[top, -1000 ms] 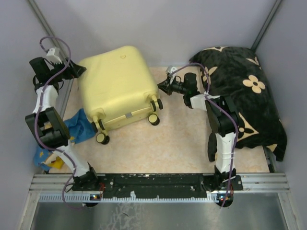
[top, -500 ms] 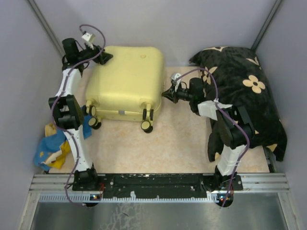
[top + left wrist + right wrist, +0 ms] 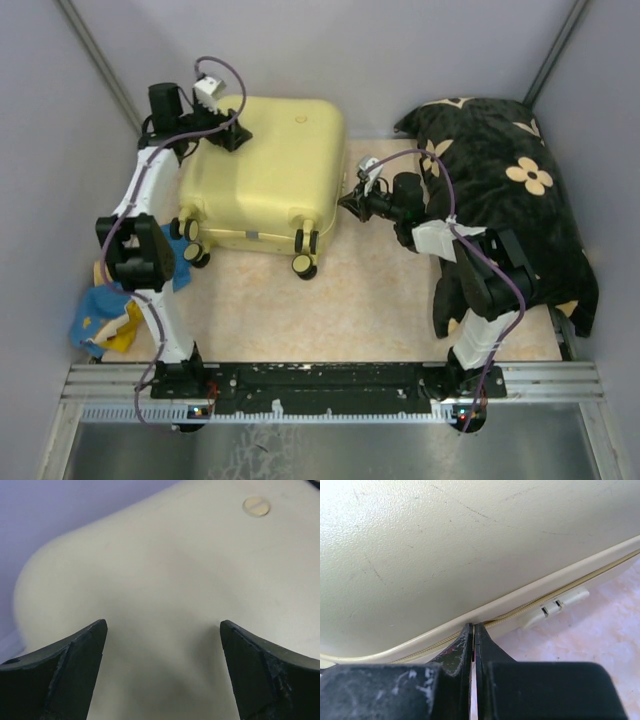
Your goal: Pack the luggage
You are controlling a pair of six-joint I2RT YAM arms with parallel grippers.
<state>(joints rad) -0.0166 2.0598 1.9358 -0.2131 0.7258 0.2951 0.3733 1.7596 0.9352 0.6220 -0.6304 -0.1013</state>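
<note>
Top external view, progress: the luggage [image 3: 265, 175] lies flat and zipped shut at the far left of the table [image 3: 370, 280]. Nothing appears to be packed yet. I judge that opening the shell and loading the cloths both remain.
Luggage: a hard, pale yellow shell, smooth with fine scuffs and rounded corners. Its wheeled end faces the near side.
Black cloth [image 3: 510, 220]: soft, heaped fabric with beige flower motifs. It sits at the right, apart from the luggage.
Blue and yellow cloth [image 3: 100, 310]: a crumpled, limp bundle at the left edge, just beside the left arm.
Left gripper [image 3: 162, 630]: it sits over the far-left corner of the shell. The fingers are spread wide and hold nothing. I cannot tell whether they touch the shell.
Right gripper [image 3: 472, 630]: it is at the luggage's right side. The fingers are pressed together with the tips at the seam, and nothing shows between them.
Wheels [image 3: 303, 265]: small, black and yellow, on the near edge.
Zipper [image 3: 520, 612]: a thin cream line along a raised rim, fully closed as far as can be seen.
Tab [image 3: 555, 605]: a pale plastic piece beside the zipper.
Disc [image 3: 256, 506]: a small round yellow badge, flat on the shell.
</note>
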